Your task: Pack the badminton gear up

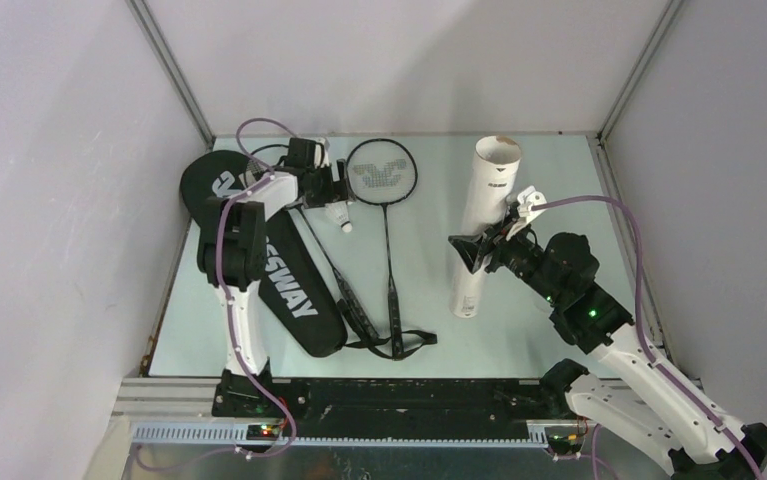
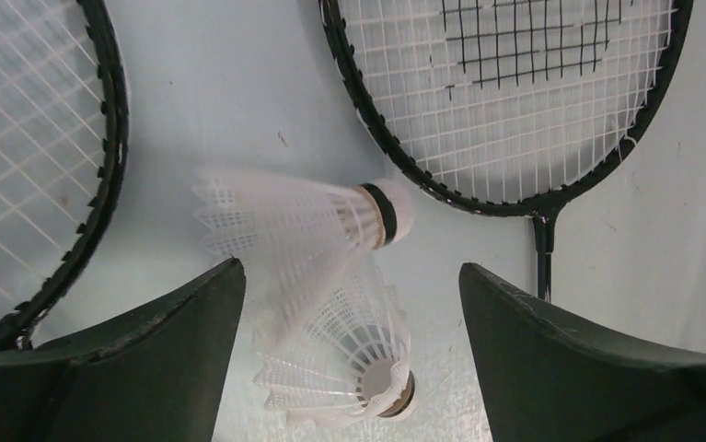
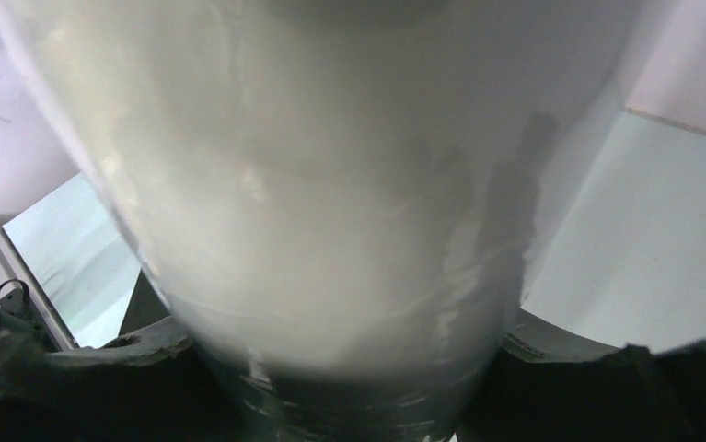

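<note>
1. Closest to the left wrist lens, two dark fingers (image 2: 174, 350) of the left claw (image 2: 349, 272) are seen spread wide, with nothing gripped.
2. Two shuttlecocks are framed in the gap between them. The upper shuttle (image 2: 303, 216) is blurred and lies crosswise, its cork turned toward the right-hand finger of that view. The lower shuttle (image 2: 344, 364) sits just below it with its open skirt facing the lens, and their skirts overlap.
3. Both are flanked by the rackets on the desk (image 1: 539, 330): one racket head (image 2: 505, 101) is beyond and to the right, the other head (image 2: 119, 138) to the left.
4. The tube (image 1: 489, 190) is grasped about mid-length by the clenched right claw (image 1: 471, 250). Its long axis runs from near to far, with the open mouth at the far end. It is lifted off the desk.
5. The bag (image 1: 289, 285) is laid slantwise under the left arm, well apart from the tube.
6. The shuttles are judged to be the step in hand. They lie straight ahead of the left claw, which is far nearer to them than the right.
7. A close of the fingers across the upper shuttle's skirt is what the next move seems to call for. After that, the shuttle would have to be carried rightward to the tube's mouth.
8. Pinching both skirts at once is a risk, since they overlap.
</note>
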You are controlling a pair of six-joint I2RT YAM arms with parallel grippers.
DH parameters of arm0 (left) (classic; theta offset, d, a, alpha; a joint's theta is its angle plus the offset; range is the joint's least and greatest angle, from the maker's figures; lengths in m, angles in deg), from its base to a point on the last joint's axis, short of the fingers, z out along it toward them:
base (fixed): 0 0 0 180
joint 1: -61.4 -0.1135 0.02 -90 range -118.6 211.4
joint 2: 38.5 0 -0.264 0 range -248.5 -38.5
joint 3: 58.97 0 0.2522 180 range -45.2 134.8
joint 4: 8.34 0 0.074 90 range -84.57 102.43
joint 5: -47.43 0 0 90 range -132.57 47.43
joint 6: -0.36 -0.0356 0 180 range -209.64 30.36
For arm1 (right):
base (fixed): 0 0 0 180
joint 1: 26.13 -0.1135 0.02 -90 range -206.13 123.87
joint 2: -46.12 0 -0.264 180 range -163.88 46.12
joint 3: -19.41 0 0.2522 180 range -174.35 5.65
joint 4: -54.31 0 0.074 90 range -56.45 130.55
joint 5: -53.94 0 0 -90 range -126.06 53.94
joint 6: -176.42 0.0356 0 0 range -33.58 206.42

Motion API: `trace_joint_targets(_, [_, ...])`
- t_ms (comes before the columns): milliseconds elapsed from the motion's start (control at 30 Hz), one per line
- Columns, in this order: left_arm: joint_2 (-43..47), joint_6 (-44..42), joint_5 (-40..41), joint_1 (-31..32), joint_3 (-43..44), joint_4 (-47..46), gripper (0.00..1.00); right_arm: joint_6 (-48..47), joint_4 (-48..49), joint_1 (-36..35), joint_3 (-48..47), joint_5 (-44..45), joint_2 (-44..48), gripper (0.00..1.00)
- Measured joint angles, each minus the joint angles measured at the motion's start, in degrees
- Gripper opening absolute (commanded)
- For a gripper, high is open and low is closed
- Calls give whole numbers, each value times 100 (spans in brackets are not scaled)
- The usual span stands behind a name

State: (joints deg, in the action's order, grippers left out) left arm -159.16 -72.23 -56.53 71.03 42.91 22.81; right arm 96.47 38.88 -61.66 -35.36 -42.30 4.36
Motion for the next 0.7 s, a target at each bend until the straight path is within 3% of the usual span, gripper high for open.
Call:
trace_joint_targets(267, [-42,9,-452,0,-192,-98,64,2,-7,70,0,-44,-61,49])
trace_joint_targets(700, [656,15,-562,210,-1386,-424,57,7,-4,105,0,-149,-87,49])
